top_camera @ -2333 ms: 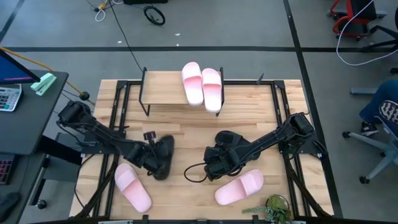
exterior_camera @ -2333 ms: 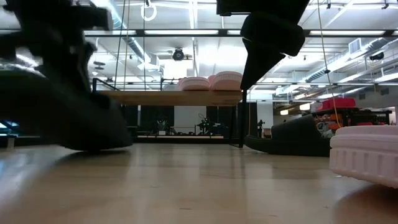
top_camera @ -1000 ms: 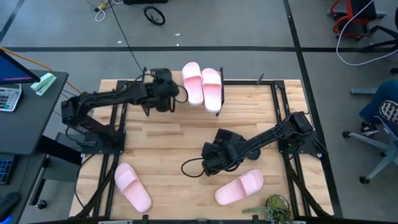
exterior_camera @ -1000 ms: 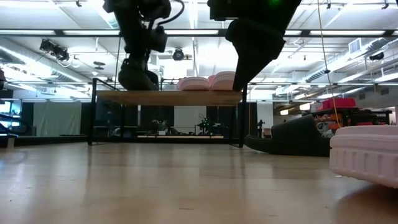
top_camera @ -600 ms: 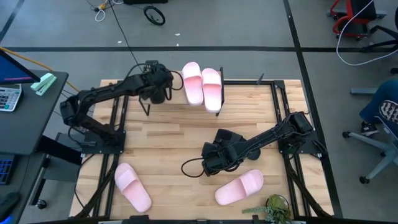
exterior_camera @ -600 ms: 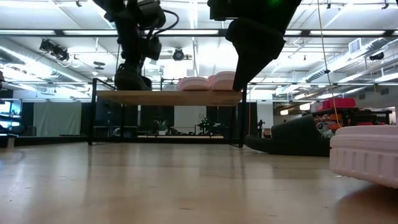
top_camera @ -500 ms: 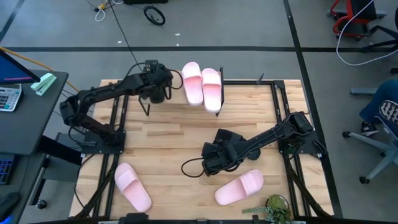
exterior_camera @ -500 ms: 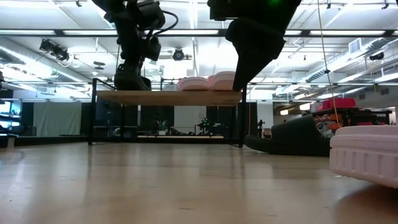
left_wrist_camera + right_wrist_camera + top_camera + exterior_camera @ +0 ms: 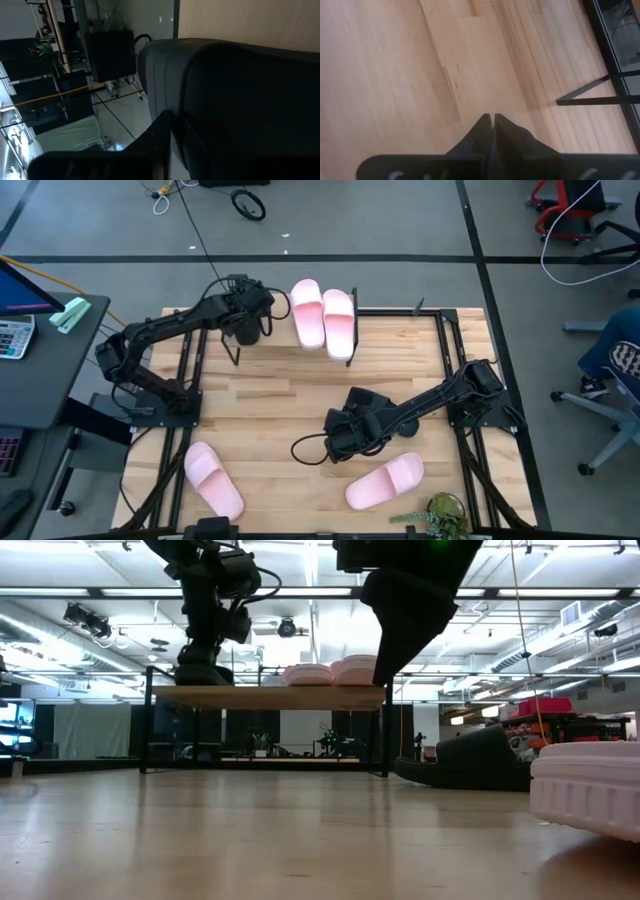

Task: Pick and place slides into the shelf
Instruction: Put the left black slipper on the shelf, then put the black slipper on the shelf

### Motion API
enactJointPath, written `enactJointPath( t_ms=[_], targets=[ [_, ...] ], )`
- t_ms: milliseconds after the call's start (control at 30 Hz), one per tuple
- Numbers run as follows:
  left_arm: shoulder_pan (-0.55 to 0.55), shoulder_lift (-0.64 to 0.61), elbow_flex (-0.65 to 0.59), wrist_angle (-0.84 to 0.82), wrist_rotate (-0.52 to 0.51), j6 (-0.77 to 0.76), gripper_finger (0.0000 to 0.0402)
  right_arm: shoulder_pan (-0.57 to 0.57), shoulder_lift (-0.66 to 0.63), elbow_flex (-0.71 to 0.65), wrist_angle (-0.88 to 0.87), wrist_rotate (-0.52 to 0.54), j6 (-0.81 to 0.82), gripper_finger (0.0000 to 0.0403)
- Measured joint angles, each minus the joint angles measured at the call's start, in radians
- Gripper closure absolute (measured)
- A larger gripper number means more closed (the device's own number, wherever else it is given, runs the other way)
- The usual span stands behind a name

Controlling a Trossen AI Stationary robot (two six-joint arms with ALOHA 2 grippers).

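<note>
On the near left of the desk (image 9: 300,390) a pale pink slide (image 9: 213,480) lay untouched. Farther back, the left claw (image 9: 244,320) was over the left end of the shelf (image 9: 275,330), right at a black slide (image 9: 203,672) that sat on the top board. Whether the claw was clamped on that slide or loose of it could not be told. The slide took up much of the left wrist view.

The step in hand appeared to be setting this black slide down. To do it well, the sole needed to lie flat on the board, clear of the left edge, before the claw opened. The claw then needed to lift straight up, so that the strap was not dragged along. Two pink slides (image 9: 323,318) stood side by side just to the right, apart from the black one. Any sideways sweep risked nudging them, and the right one already overhung the front edge of the board.

Right of centre, the right claw (image 9: 335,442) waited low over bare desk, narrow, its tips pinched together on nothing. A dark form in the low view, probably the other black slide (image 9: 480,762), lay on the desk near it. Another pink slide (image 9: 385,482) lay nearer the front right.
</note>
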Motion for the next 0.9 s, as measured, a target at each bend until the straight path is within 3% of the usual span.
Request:
enactJointPath(
  t_ms=[267, 567, 900],
  targets=[
    [-0.001, 0.001, 0.0, -0.069, -0.139, 0.012, 0.0332, 0.0, 0.0, 0.0, 0.003, 0.0, 0.0, 0.0373],
    [-0.01, 0.001, 0.0, -0.117, -0.156, -0.064, 0.029, 0.0, 0.0, 0.0, 0.004, 0.0, -0.001, 0.0373],
    [-0.109, 0.001, 0.029, -0.172, -0.171, -0.07, 0.0254, 0.0, 0.0, 0.0, 0.004, 0.0, -0.001, 0.0373]
  ],
)
